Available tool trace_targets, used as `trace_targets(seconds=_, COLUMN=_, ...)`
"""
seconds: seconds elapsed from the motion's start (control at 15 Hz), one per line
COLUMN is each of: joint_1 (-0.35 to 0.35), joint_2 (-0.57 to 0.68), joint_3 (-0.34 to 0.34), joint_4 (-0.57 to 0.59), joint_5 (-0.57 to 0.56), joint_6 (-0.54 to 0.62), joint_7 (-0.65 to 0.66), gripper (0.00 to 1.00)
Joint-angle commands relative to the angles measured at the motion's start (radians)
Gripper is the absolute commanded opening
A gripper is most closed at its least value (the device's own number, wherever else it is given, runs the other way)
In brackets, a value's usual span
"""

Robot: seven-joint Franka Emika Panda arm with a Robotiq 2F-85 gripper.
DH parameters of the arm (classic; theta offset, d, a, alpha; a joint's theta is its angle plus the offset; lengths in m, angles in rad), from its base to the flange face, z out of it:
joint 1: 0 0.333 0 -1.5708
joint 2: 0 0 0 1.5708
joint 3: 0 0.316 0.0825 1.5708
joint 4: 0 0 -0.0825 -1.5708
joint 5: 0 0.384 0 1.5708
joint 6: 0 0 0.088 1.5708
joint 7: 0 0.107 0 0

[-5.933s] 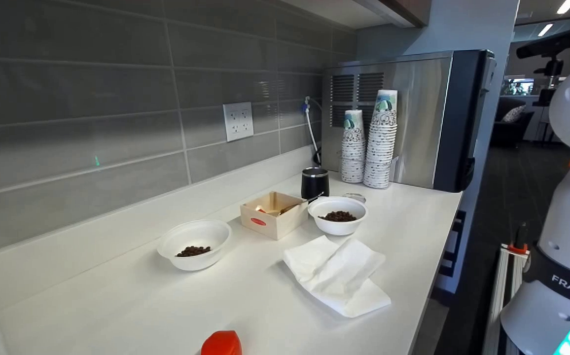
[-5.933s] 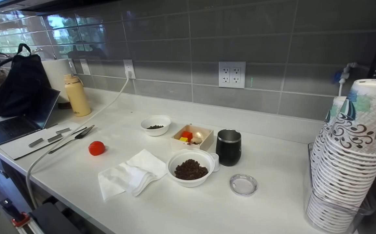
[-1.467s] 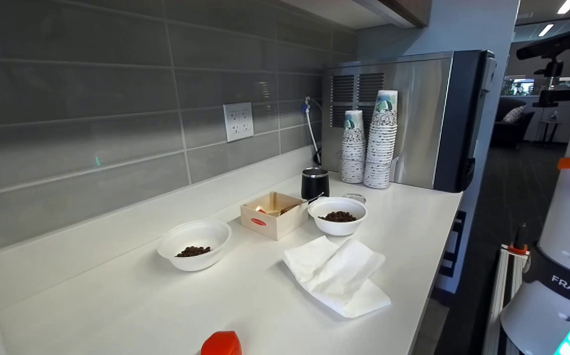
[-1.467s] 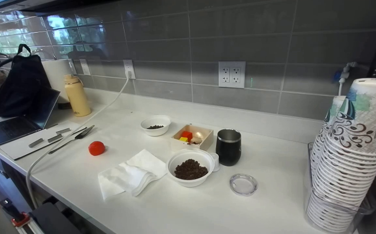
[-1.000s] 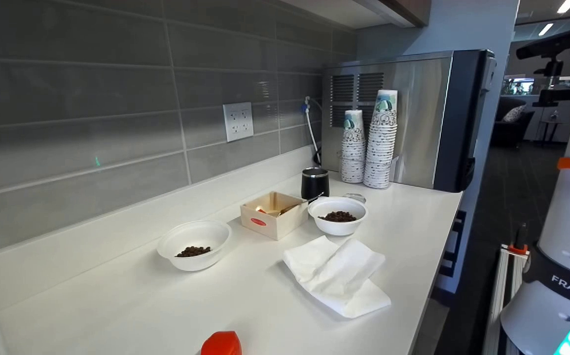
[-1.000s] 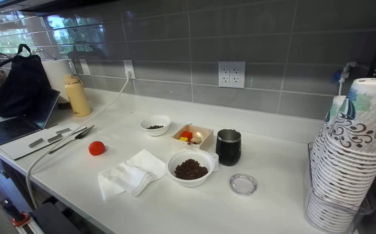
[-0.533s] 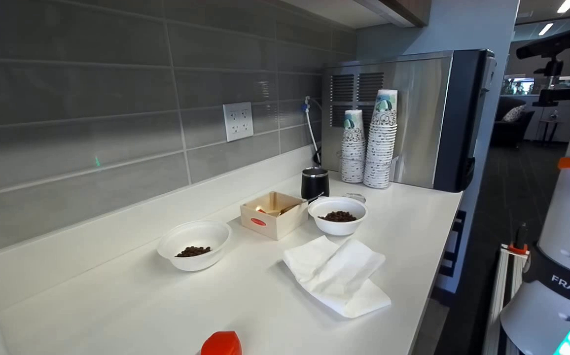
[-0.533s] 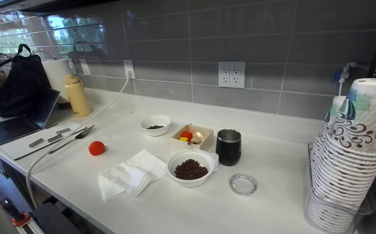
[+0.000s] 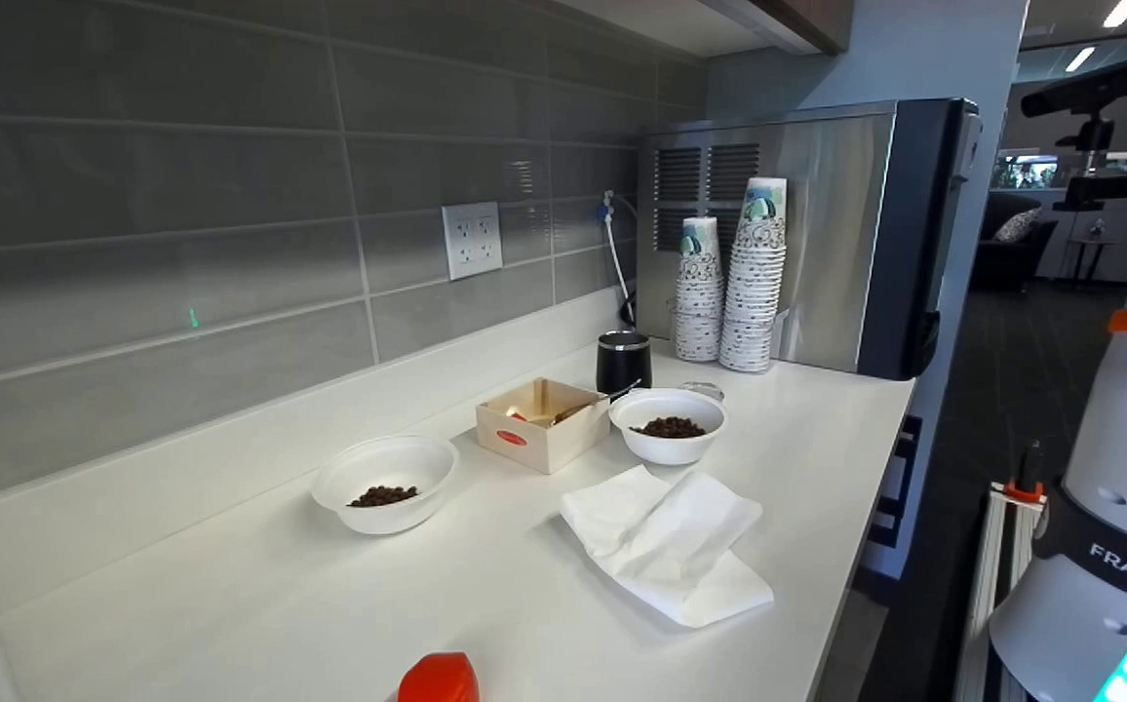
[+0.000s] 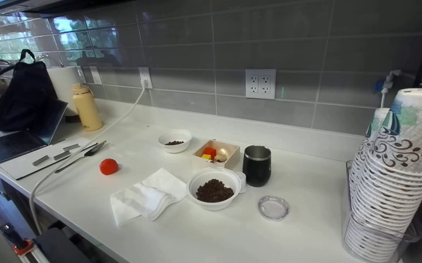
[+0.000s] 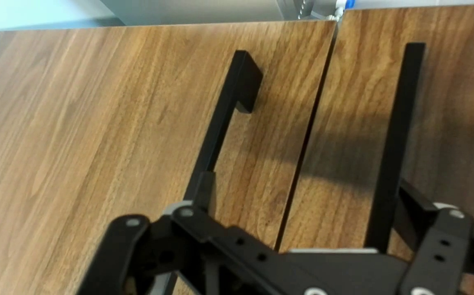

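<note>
Only the wrist view shows the gripper point(image 11: 306, 192) and the wooden doors point(image 11: 130, 106) before it; both exterior views show the counter point(image 9: 232, 624) and lower parts of the arm point(image 9: 1119, 439). In an exterior view, a backpack point(image 10: 25, 95) stands toward the counter's left end, a red ball point(image 10: 108, 166) lies between the front and back edges, a black tumbler point(image 10: 257, 166) stands nearer the back edge, and stacked paper cups point(image 10: 411, 135) stand by the right end.

In the wrist view, left of the doors' seam, the left handle point(image 11: 219, 123) is a black bar, its long axis slanting, the top end leaning right. The right handle point(image 11: 397, 135), across the seam, runs more steeply, its top also leaning right. Their place over the counter's edges cannot be told.

The jaws stand wide apart across the seam, gripping nothing that shows. One finger overlaps the left handle; the other lies just beside the right handle, contact unclear. In an exterior view, the arm rises beside the counter's front edge, upper links out of frame.
</note>
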Motion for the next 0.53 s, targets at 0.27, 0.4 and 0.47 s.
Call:
trace_targets(seconds=0.27, joint_1=-0.150, joint_2=-0.130, joint_3=0.045, joint_4=-0.074, joint_5=-0.095, joint_6=-0.050, joint_7=0.078, gripper=1.00)
trace_targets(seconds=0.4, joint_1=-0.167, joint_2=-0.171, joint_3=0.042, joint_4=-0.102, joint_5=-0.103, joint_6=-0.064, joint_7=0.086, gripper=1.00)
trace_targets(seconds=0.47, joint_1=-0.175, joint_2=-0.193, joint_3=0.039, joint_4=-0.117, joint_5=-0.107, joint_6=-0.068, joint_7=0.089, gripper=1.00)
